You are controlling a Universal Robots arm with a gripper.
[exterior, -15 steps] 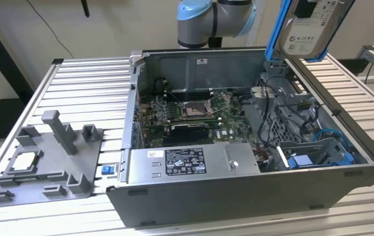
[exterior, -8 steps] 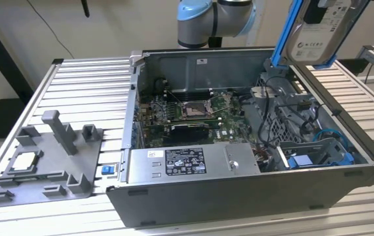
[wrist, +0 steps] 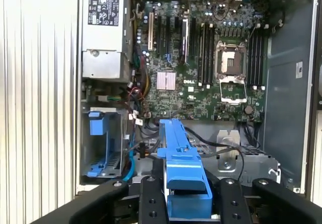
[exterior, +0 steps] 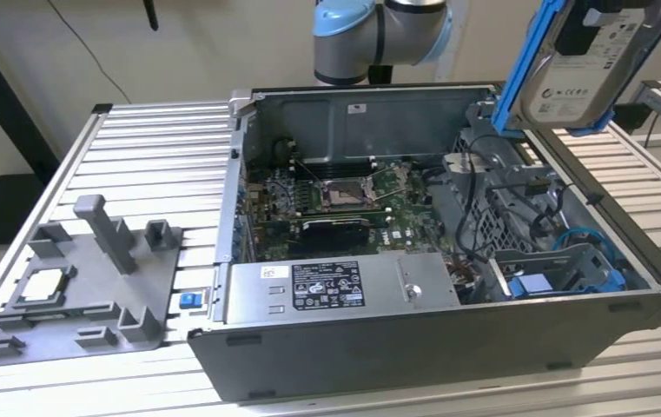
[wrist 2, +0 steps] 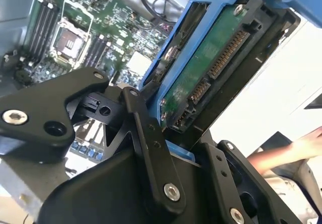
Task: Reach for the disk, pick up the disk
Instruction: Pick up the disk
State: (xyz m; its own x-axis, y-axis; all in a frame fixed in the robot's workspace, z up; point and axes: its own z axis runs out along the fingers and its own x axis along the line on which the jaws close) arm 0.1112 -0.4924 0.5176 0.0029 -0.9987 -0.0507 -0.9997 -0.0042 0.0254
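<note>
Disk (exterior: 591,61): grasped by the hand (wrist 2: 166,133), lifted clear above the open computer case (exterior: 423,347); pick-up step apparently complete, grip to be maintained.

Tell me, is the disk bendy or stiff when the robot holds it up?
Probably stiff: the disk hangs straight above the computer case without sagging. Its metal body suggests it's heavy for its size. The bare green circuit board looks fragile, so bumps could hurt it.
</note>
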